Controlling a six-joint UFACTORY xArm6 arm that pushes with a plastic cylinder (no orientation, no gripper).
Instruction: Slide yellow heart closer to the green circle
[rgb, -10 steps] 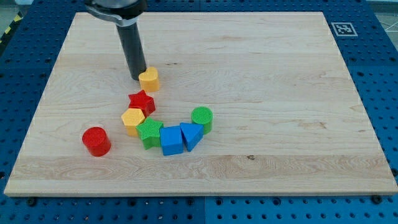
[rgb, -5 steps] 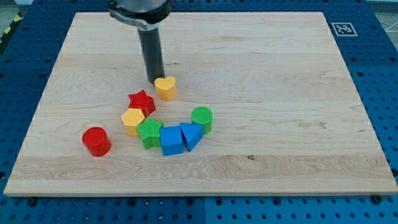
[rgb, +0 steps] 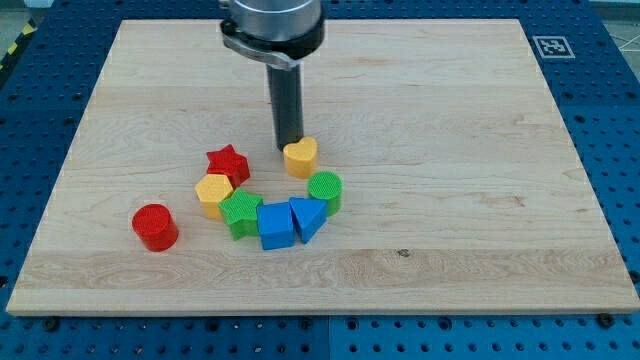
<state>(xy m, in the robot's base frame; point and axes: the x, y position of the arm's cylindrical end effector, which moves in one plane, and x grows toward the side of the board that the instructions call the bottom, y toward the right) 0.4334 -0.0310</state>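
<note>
The yellow heart (rgb: 301, 157) lies near the board's middle, just above and left of the green circle (rgb: 325, 189), with a small gap between them. My tip (rgb: 289, 149) touches the heart's upper left side. The rod rises straight up toward the view's top.
A red star (rgb: 228, 163), a yellow hexagon (rgb: 213, 193), a green star-like block (rgb: 241, 214), a blue cube (rgb: 275, 225) and a blue triangle (rgb: 307, 217) form an arc left of and below the green circle. A red cylinder (rgb: 155, 226) stands at lower left. The wooden board (rgb: 450, 200) sits on a blue pegboard.
My tip has moved right and down, pushing the yellow heart with it from above the red star to just above the green circle. The other blocks have not moved.
</note>
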